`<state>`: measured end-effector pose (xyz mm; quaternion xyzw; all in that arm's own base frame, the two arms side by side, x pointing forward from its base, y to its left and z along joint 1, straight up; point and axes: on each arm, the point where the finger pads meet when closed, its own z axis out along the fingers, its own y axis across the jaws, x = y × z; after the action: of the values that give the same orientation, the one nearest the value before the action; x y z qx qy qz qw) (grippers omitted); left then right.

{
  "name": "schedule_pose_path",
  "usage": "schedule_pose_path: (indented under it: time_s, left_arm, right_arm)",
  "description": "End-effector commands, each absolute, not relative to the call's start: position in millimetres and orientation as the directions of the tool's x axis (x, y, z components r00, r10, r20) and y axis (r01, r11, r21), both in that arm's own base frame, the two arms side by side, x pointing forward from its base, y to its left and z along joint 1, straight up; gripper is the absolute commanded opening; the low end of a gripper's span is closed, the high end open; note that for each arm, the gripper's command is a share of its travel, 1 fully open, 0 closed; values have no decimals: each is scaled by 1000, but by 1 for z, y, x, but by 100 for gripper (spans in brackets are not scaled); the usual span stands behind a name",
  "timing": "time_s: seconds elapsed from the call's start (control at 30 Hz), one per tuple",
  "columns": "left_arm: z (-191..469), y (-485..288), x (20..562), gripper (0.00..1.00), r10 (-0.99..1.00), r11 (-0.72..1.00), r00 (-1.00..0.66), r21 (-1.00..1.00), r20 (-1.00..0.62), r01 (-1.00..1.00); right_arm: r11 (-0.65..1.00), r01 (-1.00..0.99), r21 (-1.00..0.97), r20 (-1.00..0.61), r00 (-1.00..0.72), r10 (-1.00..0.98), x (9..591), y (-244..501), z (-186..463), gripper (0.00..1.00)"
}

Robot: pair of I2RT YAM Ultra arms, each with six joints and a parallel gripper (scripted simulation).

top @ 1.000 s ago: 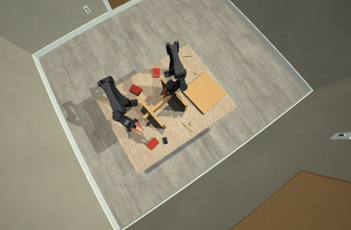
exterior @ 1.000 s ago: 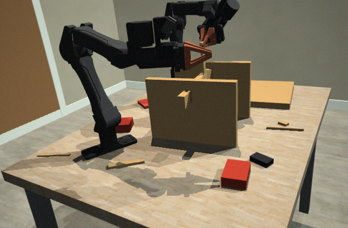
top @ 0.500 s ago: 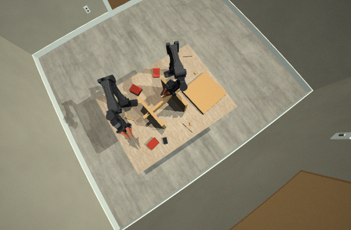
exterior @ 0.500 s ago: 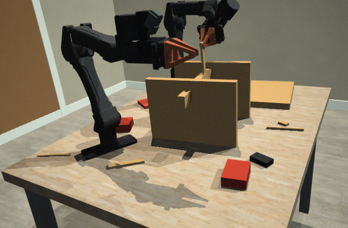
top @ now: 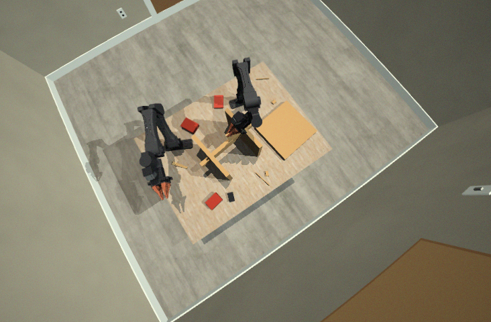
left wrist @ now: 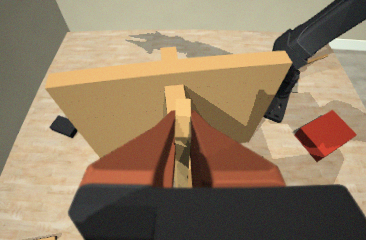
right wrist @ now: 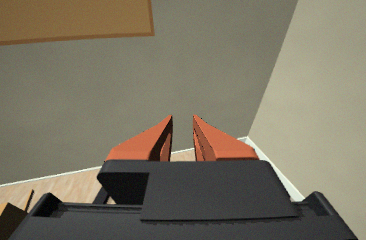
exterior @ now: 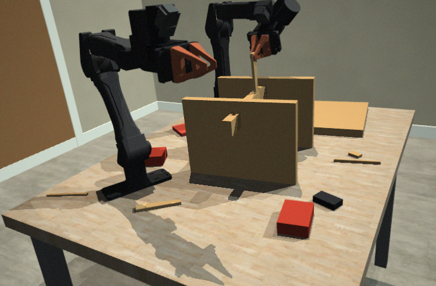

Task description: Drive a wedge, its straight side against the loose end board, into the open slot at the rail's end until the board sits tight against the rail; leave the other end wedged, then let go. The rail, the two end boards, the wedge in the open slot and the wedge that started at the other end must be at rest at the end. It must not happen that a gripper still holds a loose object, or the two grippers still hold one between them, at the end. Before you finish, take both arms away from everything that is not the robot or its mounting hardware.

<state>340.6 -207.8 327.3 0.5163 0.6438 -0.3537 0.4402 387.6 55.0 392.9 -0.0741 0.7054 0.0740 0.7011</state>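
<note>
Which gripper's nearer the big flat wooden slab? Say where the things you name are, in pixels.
Left. Left gripper (top: 227, 135) (exterior: 252, 54) (left wrist: 183, 117) is above the space between the end boards (top: 223, 170) (exterior: 259, 145) (left wrist: 116, 100), near the slab (top: 286, 129) (exterior: 340, 114); right gripper (top: 164, 198) (exterior: 211, 65) (right wrist: 182, 117) is farther, beyond the board opposite.
</note>
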Motion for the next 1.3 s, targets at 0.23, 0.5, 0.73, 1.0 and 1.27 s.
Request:
schedule_pose_path:
  time_s: [0.23, 0.5, 0.73, 1.0, 1.27]
  left_arm:
    - [346, -208, 340, 2, 339, 207, -24, 50, -941, 977]
    - [346, -208, 340, 2, 339, 207, -24, 50, -941, 977]
    - [348, -216, 339, 2, 343, 202, -77, -6, -936, 979]
    - [368, -223, 342, 2, 353, 212, -93, -17, -931, 977]
    - [352, -245, 350, 2, 416, 242, -283, -194, -864, 951]
  right_arm:
    - [999, 36, 3, -999, 42, 2, 372, -8, 432, 22]
    - [1000, 4, 3, -994, 110, 3, 370, -4, 451, 22]
    - [1000, -8, 4, -995, 95, 4, 375, 1, 446, 22]
    - [1000, -7, 4, -995, 95, 4, 375, 1, 446, 22]
    - [1000, -7, 4, -995, 95, 4, 375, 1, 446, 22]
